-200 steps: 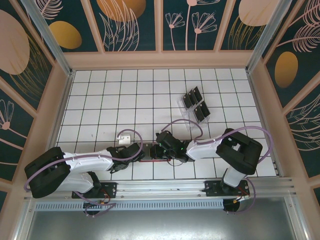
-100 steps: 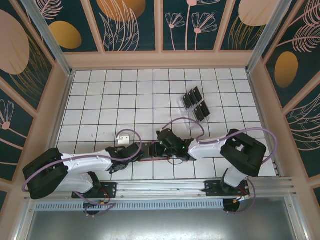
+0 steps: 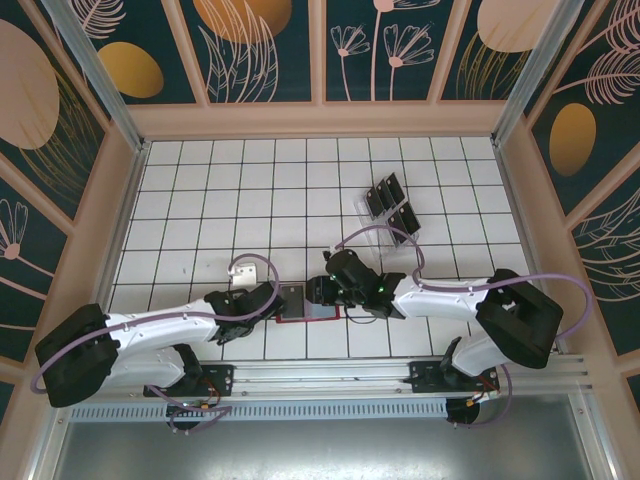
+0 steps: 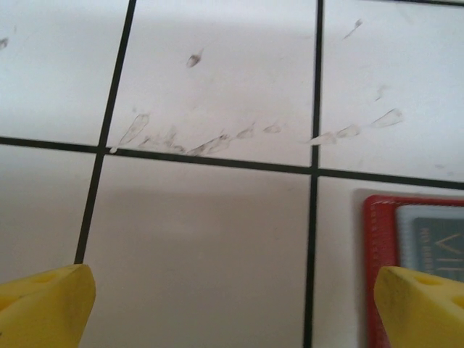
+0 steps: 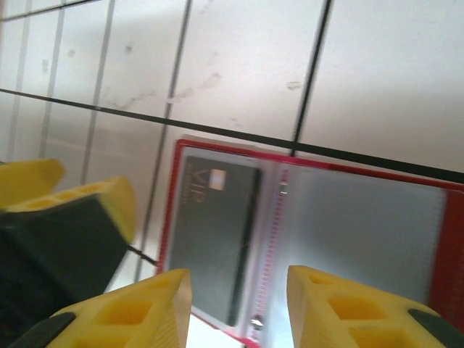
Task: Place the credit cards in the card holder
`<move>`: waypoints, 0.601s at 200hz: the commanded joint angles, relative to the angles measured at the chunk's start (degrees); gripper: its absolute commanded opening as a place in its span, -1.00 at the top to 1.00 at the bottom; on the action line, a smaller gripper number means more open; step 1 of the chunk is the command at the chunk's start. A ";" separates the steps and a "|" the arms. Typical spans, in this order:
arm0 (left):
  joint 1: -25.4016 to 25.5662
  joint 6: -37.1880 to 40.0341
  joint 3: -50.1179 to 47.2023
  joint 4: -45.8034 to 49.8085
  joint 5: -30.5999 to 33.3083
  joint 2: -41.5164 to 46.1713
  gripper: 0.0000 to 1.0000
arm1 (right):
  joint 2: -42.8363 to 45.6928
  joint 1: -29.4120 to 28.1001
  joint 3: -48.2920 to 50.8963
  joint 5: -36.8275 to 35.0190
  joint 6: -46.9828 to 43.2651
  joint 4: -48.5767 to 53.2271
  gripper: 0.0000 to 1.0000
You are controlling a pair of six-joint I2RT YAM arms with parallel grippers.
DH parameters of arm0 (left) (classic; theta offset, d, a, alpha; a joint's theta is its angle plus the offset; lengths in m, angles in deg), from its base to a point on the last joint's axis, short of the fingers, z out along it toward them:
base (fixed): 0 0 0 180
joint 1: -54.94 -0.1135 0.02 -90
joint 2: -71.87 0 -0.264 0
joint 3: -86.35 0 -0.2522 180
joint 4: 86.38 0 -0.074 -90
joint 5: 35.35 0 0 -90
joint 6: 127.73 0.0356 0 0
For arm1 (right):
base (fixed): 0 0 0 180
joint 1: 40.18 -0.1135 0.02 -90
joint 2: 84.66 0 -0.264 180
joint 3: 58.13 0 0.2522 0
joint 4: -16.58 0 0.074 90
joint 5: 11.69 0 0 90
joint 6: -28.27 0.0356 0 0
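Observation:
The red card holder [image 3: 318, 312] lies open and flat on the tiled table near the front edge. One black credit card [image 5: 210, 221] marked VIP sits in its left pocket; the grey right pocket [image 5: 362, 232] looks bare. My right gripper [image 5: 239, 308] hovers open just above the holder's middle fold, nothing between its fingers. My left gripper [image 4: 232, 308] is open over bare tile, the holder's red edge [image 4: 375, 268] beside its right fingertip. In the top view the left gripper [image 3: 268, 298] is at the holder's left side and the right gripper [image 3: 325, 291] at its top right.
A clear slotted tray [image 3: 372, 228] stands behind the holder, right of centre, with several black cards [image 3: 388, 196] upright in it. The left gripper's yellow fingers [image 5: 80, 199] show close to the holder's left edge. A raised wall rims the table.
The right arm's elbow has swung out to the right and its gripper has risen above the holder, uncovering the card in the left pocket. The left gripper has risen slightly.

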 commanded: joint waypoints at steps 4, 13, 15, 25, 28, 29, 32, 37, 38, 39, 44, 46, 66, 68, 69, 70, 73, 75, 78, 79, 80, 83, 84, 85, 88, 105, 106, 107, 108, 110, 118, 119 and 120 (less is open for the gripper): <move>0.18 3.14 2.98 -2.42 -0.66 0.06 -0.97 | -0.64 0.49 -1.63 -4.37 -3.77 5.26 0.18; 0.14 3.70 3.83 -3.59 -1.44 -0.45 -0.97 | -1.30 0.59 -1.50 -4.72 -4.12 5.43 0.17; 0.17 3.80 4.03 -3.95 -1.61 -0.57 -0.97 | -1.38 0.61 -1.47 -4.72 -4.14 5.39 0.17; 0.19 4.16 4.71 -5.26 -2.46 -1.21 -0.97 | -1.81 0.63 -1.37 -4.98 -4.40 5.35 0.17; 0.12 4.24 4.94 -5.61 -2.68 -1.47 -0.97 | -1.86 0.72 -1.30 -5.05 -4.54 5.30 0.17; 0.15 4.26 5.02 -5.71 -2.76 -1.48 -0.97 | -1.87 0.68 -1.25 -5.06 -4.56 5.32 0.17; 0.17 4.27 5.28 -6.05 -2.97 -1.75 -0.97 | -2.03 0.72 -1.19 -5.15 -4.59 5.25 0.17; 0.19 4.43 5.63 -6.52 -3.35 -2.20 -0.97 | -2.20 0.81 -1.20 -5.13 -4.68 5.24 0.17; 0.14 4.48 5.72 -6.65 -3.41 -2.28 -0.97 | -2.21 0.82 -1.20 -5.15 -4.68 5.25 0.17; 0.16 4.51 5.76 -6.71 -3.43 -2.37 -0.97 | -2.22 0.86 -1.20 -5.15 -4.72 5.25 0.16; 0.14 4.60 6.14 -7.20 -3.83 -2.74 -0.97 | -2.31 0.98 -1.19 -5.18 -4.85 5.25 0.16; 0.13 4.68 6.26 -7.36 -3.95 -2.93 -0.97 | -2.38 1.06 -1.20 -5.23 -4.89 5.25 0.17; 0.13 4.87 6.89 -8.67 -4.91 -4.09 -0.97 | -2.32 1.63 -1.43 -5.25 -5.45 5.41 0.16; 0.13 4.90 6.91 -8.74 -4.97 -4.18 -0.97 | -2.21 1.68 -1.41 -5.25 -5.57 5.43 0.16; 0.16 4.94 6.93 -8.81 -5.00 -4.20 -0.97 | -2.22 1.73 -1.48 -5.29 -5.56 5.47 0.16; 0.17 4.95 6.94 -8.84 -5.07 -4.21 -0.97 | -2.22 1.76 -1.52 -5.27 -5.60 5.45 0.17; 0.18 4.95 6.99 -8.94 -5.12 -4.37 -0.97 | -2.16 1.78 -1.59 -5.21 -5.70 5.48 0.16; 0.19 5.01 7.02 -9.00 -5.13 -4.45 -0.97 | -2.15 1.81 -1.67 -5.17 -5.76 5.58 0.16; 0.11 4.99 7.02 -9.13 -5.21 -4.54 -0.97 | -2.01 1.91 -1.72 -5.13 -5.86 5.72 0.16; 0.10 4.98 6.98 -9.18 -5.21 -4.56 -0.97 | -1.99 1.93 -1.77 -5.10 -5.88 5.75 0.16; 0.10 4.97 7.01 -9.20 -5.26 -4.56 -0.97 | -1.93 1.91 -1.85 -5.12 -5.99 5.84 0.17; 0.17 5.01 6.95 -9.23 -5.31 -4.64 -0.97 | -1.96 1.97 -1.87 -5.13 -6.06 5.91 0.16; 0.13 4.99 6.95 -9.27 -5.35 -4.69 -0.97 | -1.87 2.01 -1.88 -5.14 -6.07 5.98 0.17; 0.16 5.03 6.95 -9.30 -5.33 -4.67 -0.97 | -1.87 2.03 -1.94 -5.11 -6.12 6.06 0.17; 0.17 5.02 6.95 -9.38 -5.43 -4.74 -0.97 | -1.87 2.02 -2.10 -5.14 -6.26 6.19 0.16; 0.17 4.90 6.36 -9.80 -5.73 -4.75 -0.97 | -1.79 2.13 -2.68 -5.09 -6.76 7.01 0.14; 0.18 4.89 6.30 -9.82 -5.74 -4.71 -0.97 | -1.79 2.14 -2.69 -5.08 -6.77 7.10 0.13; 0.18 4.89 6.27 -9.83 -5.79 -4.68 -0.97 | -1.75 2.14 -2.69 -5.03 -6.82 7.15 0.13; 0.18 4.89 6.21 -9.84 -5.72 -4.71 -0.97 | -1.77 2.14 -2.74 -5.01 -6.85 7.12 0.13; 0.14 4.88 6.19 -9.91 -5.81 -4.67 -0.97 | -1.78 2.14 -2.77 -5.06 -6.86 7.17 0.13; 0.18 4.83 5.75 -10.09 -5.87 -4.46 -0.97 | -1.92 2.11 -2.88 -4.83 -7.04 7.36 0.12; 0.19 4.86 5.73 -10.10 -5.90 -4.42 -0.97 | -1.90 2.13 -2.92 -4.78 -7.09 7.41 0.12; 0.14 4.83 5.68 -10.10 -5.91 -4.41 -0.97 | -1.93 2.09 -2.98 -4.70 -7.07 7.43 0.12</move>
